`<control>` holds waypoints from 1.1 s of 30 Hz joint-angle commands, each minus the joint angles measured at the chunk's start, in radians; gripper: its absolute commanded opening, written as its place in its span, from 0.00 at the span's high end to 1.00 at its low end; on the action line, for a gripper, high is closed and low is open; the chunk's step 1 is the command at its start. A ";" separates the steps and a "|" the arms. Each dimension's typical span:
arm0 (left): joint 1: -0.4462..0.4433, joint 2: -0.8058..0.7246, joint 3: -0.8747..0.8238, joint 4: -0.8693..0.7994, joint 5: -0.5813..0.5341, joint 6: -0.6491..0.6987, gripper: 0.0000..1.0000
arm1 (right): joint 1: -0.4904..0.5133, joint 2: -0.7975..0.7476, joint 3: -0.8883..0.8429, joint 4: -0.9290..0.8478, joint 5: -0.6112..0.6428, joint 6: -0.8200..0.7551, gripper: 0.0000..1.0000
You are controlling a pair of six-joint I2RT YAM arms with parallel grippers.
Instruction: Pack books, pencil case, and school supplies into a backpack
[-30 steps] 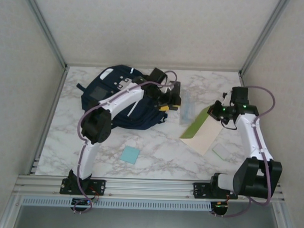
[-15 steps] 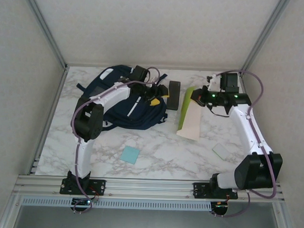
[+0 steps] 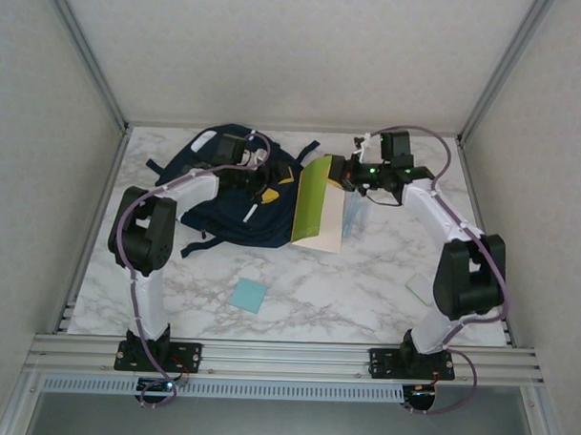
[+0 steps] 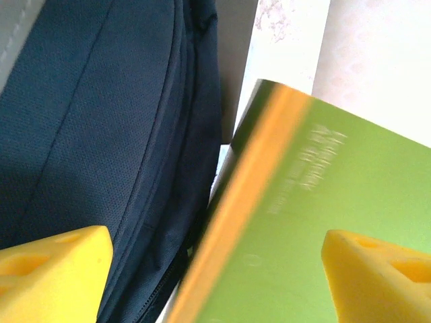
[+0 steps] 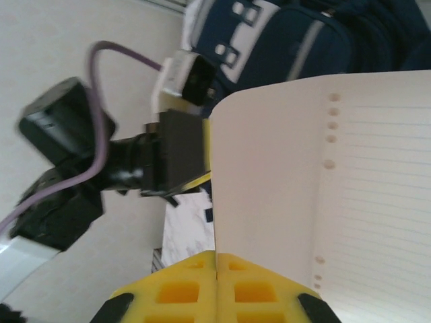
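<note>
Light was bright and even; soft shadows lay just beside the backpack [image 3: 238, 220], where the green book [image 4: 323, 222] looked blurred.

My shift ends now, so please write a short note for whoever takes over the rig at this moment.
Right gripper: fingers shut on the green book, held beside the backpack.
Left gripper: open, at the backpack's edge, gripping nothing.
On the table: clear packet, light-blue pad.
Done: nothing visibly packed yet.
Left: put the book in, then the rest.
</note>
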 commanded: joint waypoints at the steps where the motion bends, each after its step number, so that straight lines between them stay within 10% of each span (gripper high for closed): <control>1: -0.009 -0.014 -0.016 0.053 0.027 -0.020 0.20 | -0.003 0.083 -0.056 0.025 -0.018 -0.045 1.00; 20: -0.111 0.106 0.184 -0.274 -0.086 0.150 0.25 | -0.076 0.198 -0.106 -0.094 0.148 -0.144 1.00; 33: -0.146 0.107 0.229 -0.303 -0.088 0.147 0.95 | -0.046 0.182 -0.093 -0.098 0.173 -0.125 0.96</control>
